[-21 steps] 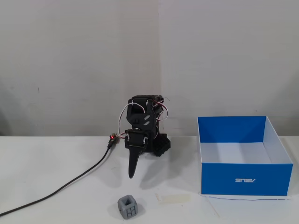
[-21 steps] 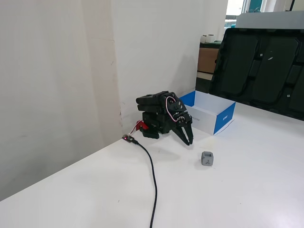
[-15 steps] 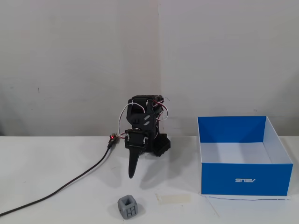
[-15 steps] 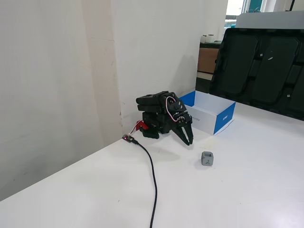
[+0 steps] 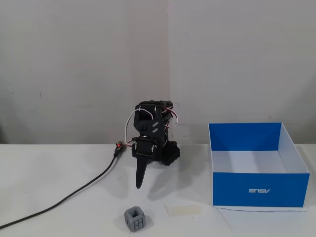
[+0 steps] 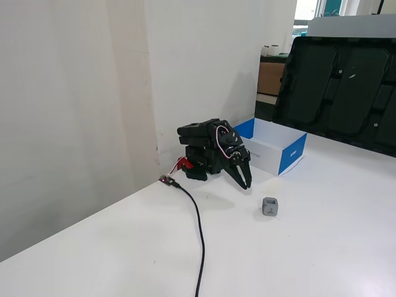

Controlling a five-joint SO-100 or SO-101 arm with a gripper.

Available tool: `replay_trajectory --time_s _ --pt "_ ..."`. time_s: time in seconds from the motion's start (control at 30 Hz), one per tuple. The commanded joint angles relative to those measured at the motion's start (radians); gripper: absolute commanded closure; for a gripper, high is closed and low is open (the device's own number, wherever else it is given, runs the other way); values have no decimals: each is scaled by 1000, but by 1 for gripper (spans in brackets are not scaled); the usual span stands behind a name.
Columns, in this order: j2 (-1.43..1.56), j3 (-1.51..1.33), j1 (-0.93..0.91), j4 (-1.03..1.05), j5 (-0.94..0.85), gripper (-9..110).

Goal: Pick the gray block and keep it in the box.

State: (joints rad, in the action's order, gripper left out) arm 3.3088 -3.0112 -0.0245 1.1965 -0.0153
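In a fixed view facing the wall, the folded black robot arm sits at the back of the white tabletop, its pointed black fingers hanging tip-down just above the surface. From this head-on angle they merge into one dark blade, so whether they are parted cannot be told here; nothing is held. The small gray cube with dark recessed grid marks rests on the tabletop at about 6 o'clock from the fingers, near but apart. The large blue cardboard box with a white logo and white floor stands open well off at 3 o'clock. A pale strip of tape lies between cube and box, and a black cable runs off toward 8 o'clock.

In a fixed view from the side, the fingers show as two tips close together with only a slim gap, holding nothing. The gray cube lies at 4 o'clock from them, untouched. The blue box stands behind the arm at 2 o'clock. Only this view shows a big dark panel beyond the tabletop.
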Motion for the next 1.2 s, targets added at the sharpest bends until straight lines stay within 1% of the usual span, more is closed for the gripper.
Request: replay_trajectory --time_s 0.0,0.67,0.93,1.17 --pt "120 -6 12 3 -3 101" --pt "120 -6 14 3 -6 101" --pt "120 -6 77 -2 5 101" --pt "61 60 48 -18 12 101"
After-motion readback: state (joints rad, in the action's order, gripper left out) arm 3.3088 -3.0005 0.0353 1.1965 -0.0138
